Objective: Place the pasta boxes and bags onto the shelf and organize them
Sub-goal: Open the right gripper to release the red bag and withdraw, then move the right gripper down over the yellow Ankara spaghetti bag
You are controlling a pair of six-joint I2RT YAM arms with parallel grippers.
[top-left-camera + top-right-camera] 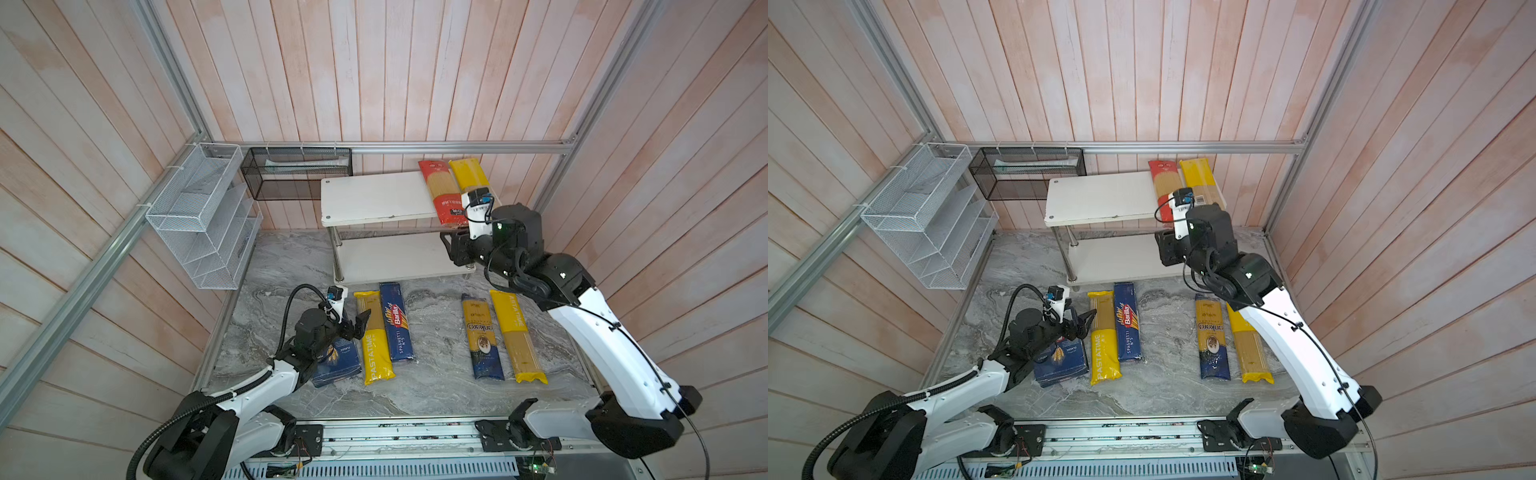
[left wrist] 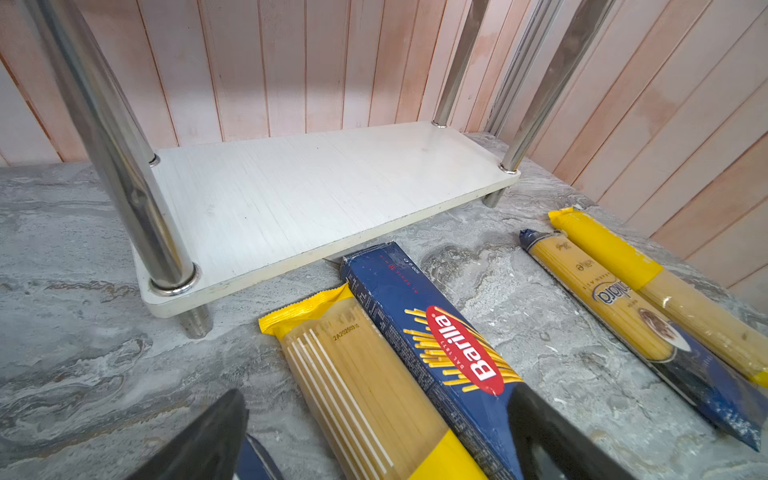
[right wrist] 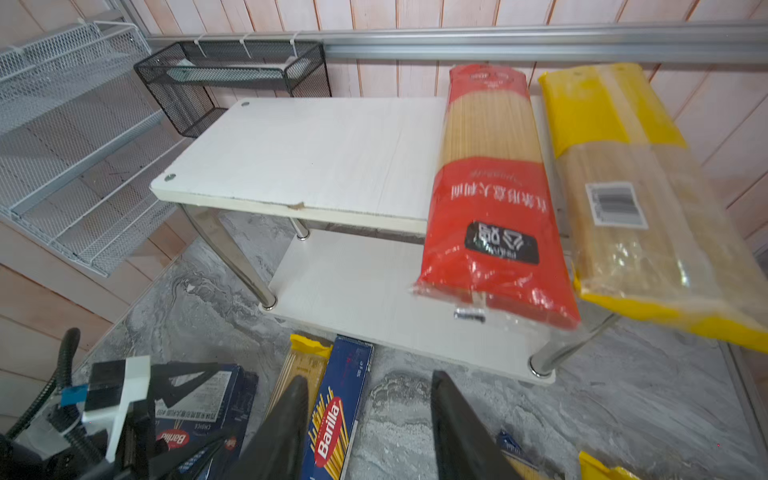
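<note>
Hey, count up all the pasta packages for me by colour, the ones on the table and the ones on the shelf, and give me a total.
Dark blue boxes: 2
Yellow-and-clear bags: 3
Red-and-clear bag: 1
Gold-and-dark-blue bag: 1
Total: 7

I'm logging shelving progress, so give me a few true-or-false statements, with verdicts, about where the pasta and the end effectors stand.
1. A red bag and a yellow bag lie on the shelf, on its top board. True.
2. The lower board holds a box. False: nothing lies on it.
3. The narrow Barilla spaghetti box lies on the table. True.
4. The right end effector grips the red bag. False: it is open and holds nothing.
5. The left end effector is open. True.
</note>
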